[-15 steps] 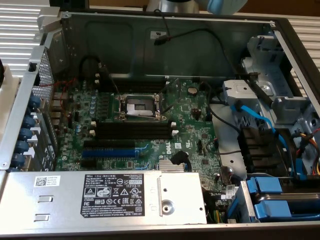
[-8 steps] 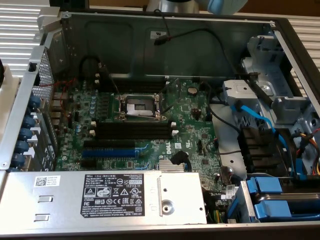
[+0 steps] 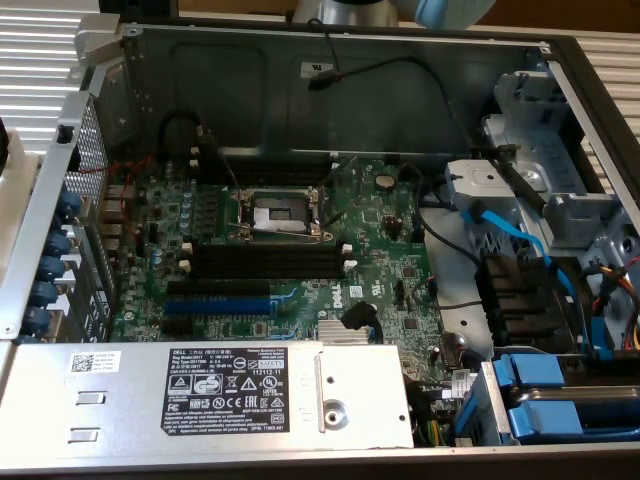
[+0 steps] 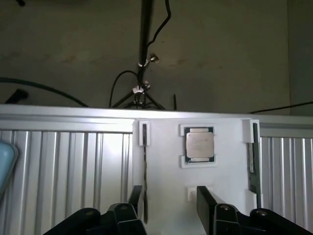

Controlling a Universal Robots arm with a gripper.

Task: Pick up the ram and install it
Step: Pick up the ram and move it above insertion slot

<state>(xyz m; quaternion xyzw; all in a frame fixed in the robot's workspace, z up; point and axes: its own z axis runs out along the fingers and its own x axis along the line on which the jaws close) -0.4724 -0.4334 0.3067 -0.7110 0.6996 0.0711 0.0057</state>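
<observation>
**Ram Not Yet Gripped; Fingers Spread Over the Holder**

In the wrist view the gripper [image 4: 168,192] is seen above a white holder [image 4: 164,161]. Its fingers [image 4: 208,205] are spread and nothing is pinched. The ram [image 4: 145,166] is judged to be the thin dark stick stood on edge in the holder. It lies between the fingers, just beside one of them and well off the middle of the gap. A CPU [image 4: 199,144] is seated in the holder near it.

In the exterior view the black slots [image 3: 265,258] are seen bare at the board's centre. The socket [image 3: 275,212] is placed at 12 o'clock of them and the blue slot [image 3: 215,300] at 7 o'clock.

If the fingers are closed from this offset, the ram may be pushed sideways by the near finger before the far one is met. It could then be tilted or jammed in the holder. So thin an edge may also be held weakly and let slip. At the board, a crooked stick could be forced against a slot, and the black cable [image 3: 358,320] at 5 o'clock of the slots could be snagged.
</observation>
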